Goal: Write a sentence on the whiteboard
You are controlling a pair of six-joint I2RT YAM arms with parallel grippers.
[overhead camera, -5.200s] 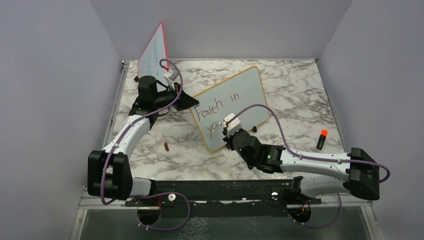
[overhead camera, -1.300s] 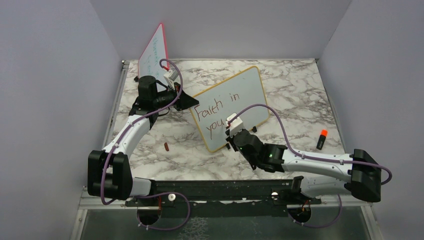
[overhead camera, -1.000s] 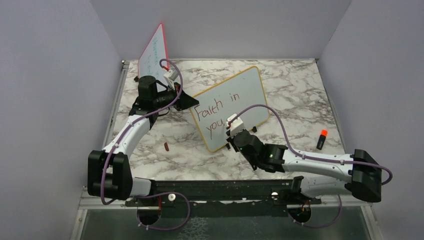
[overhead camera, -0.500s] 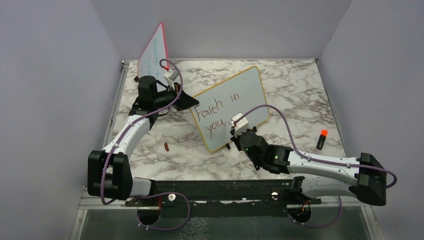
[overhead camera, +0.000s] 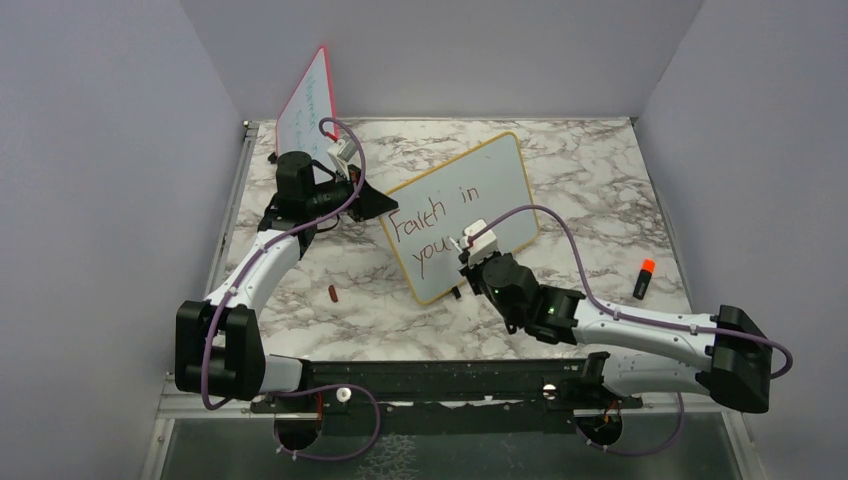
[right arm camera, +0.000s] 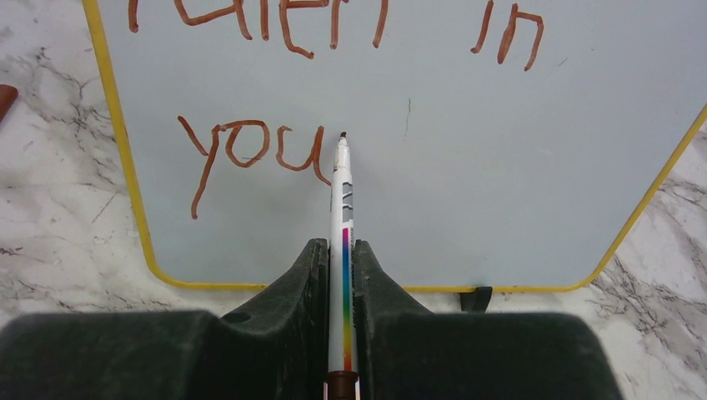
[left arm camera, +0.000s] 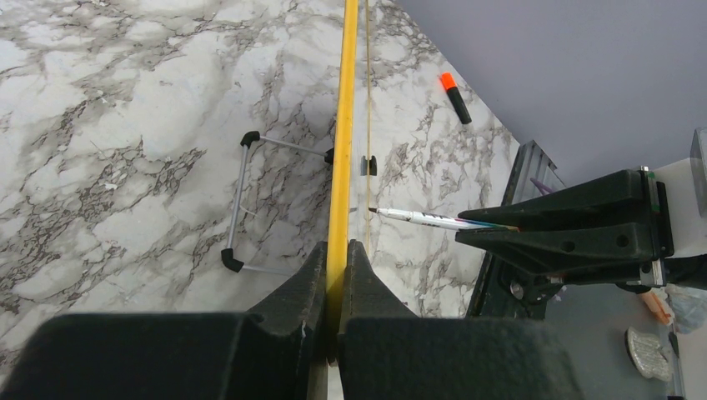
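Step in hand: the second line of the sentence [overhead camera: 428, 228]. "Faith in" and "you" are done; "r" is next.

Whiteboard [right arm camera: 500, 167] stands propped on the tabletop [overhead camera: 600, 180], mid-field. Its long axis runs near-left to far-right in the top view, written face toward the right arm.

Left gripper [left arm camera: 337, 248] is pressed onto the yellow frame at the left edge, steadying the board. Right gripper [right arm camera: 342, 247] pinches the marker [right arm camera: 342, 179] along its barrel.

Marker's long axis runs straight out from the right gripper, tip toward the board face just right of the "u". Contact can't be confirmed.

To do it well:
- Light, even pressure; too much probably tips the board back.
- Start the "r" close to the "u".
- Follow the upward slant.
- Leave room below for "wins".
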